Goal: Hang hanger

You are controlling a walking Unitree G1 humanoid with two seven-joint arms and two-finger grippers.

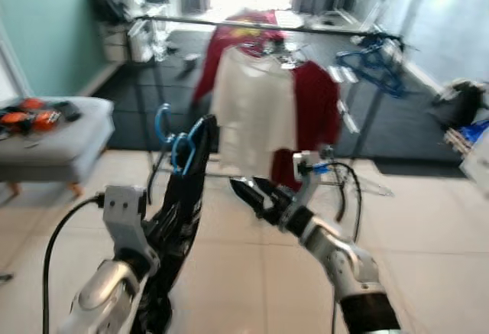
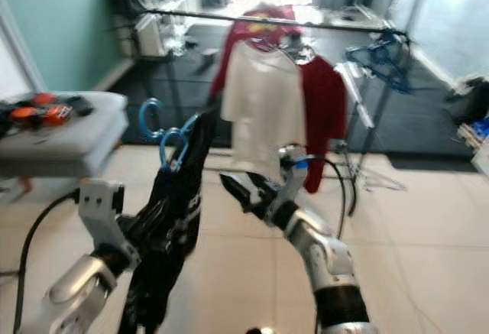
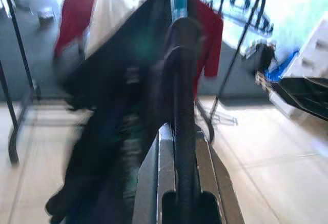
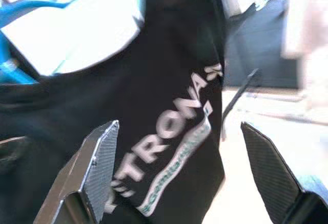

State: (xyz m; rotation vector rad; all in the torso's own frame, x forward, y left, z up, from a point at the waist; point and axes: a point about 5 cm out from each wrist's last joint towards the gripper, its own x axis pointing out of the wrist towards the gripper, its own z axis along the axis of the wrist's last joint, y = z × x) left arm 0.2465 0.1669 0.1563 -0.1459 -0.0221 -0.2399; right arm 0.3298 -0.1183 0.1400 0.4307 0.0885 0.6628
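A blue hanger carries a black T-shirt with white lettering, and my left gripper is shut on it, holding it up at the lower left. In the left wrist view the black fingers close just below the blue hook. My right gripper is open right beside the shirt, its two fingers spread wide in front of the fabric. Beyond stands the clothes rack, whose rail bears a white shirt and a red one.
Several empty blue hangers hang at the rail's right end. A grey bench with orange items is at the left. Bags and clutter lie at the right wall. Pale tiled floor separates me from the rack.
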